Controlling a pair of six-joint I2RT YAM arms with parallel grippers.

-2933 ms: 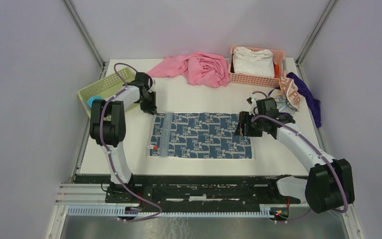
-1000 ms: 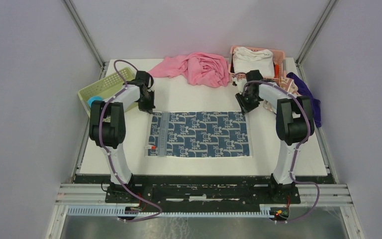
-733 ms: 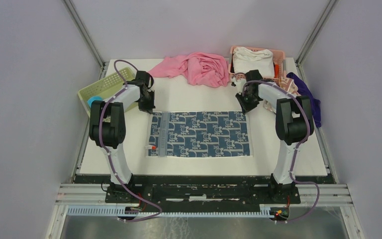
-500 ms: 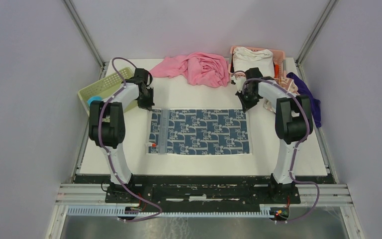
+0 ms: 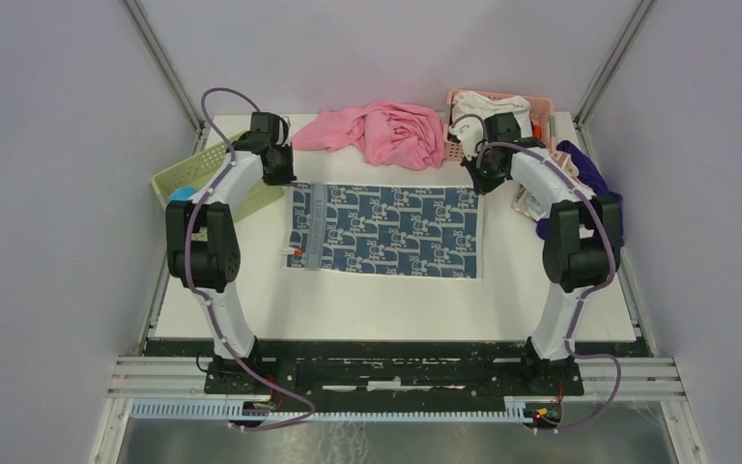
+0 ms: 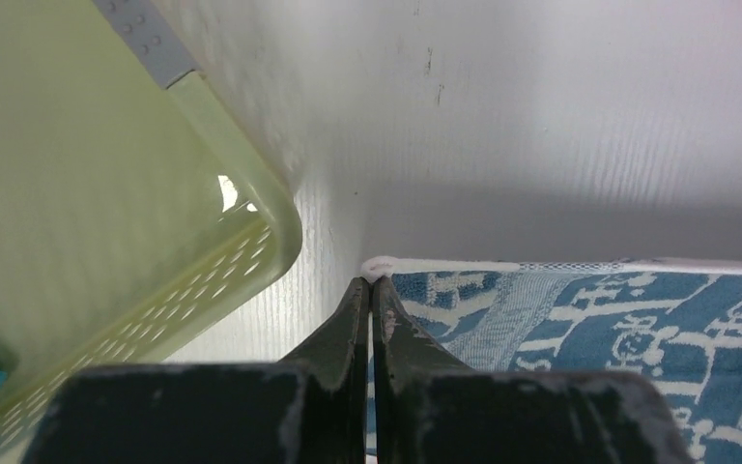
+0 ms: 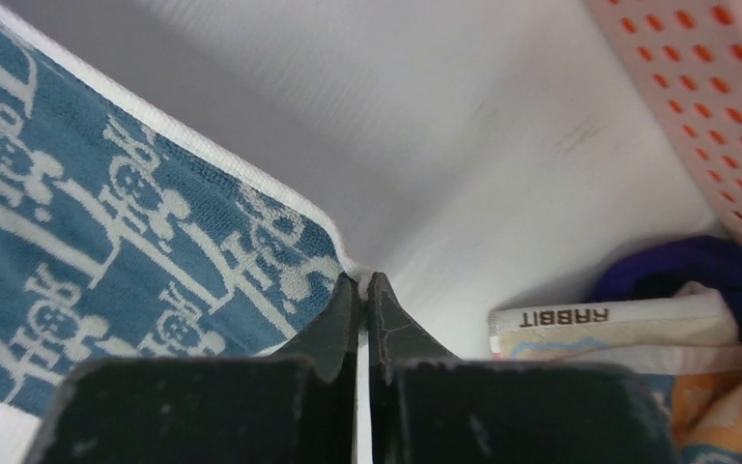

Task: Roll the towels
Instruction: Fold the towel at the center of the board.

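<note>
The dark blue towel with white print (image 5: 386,230) lies spread flat on the table. My left gripper (image 5: 287,181) is shut on its far left corner, and in the left wrist view the left gripper (image 6: 369,282) pinches the white hem of the printed towel (image 6: 589,309). My right gripper (image 5: 479,183) is shut on the far right corner; in the right wrist view the right gripper (image 7: 360,278) nips the printed towel (image 7: 106,213) at its tip. The cream RABBIT towel (image 7: 599,319) lies crumpled just right of it (image 5: 527,198). The bright blue towel (image 5: 182,192) sits in the green basket.
A green basket (image 5: 214,164) stands at the far left, close to my left gripper. A large pink cloth (image 5: 386,130) lies at the back. A pink basket (image 5: 456,147) holding a white cloth (image 5: 488,101) stands at the back right, with a purple cloth (image 5: 589,174) beside it.
My right gripper has shut on the towel's far right corner. Both grippers have moved toward the back of the table, dragging the printed towel with them.
</note>
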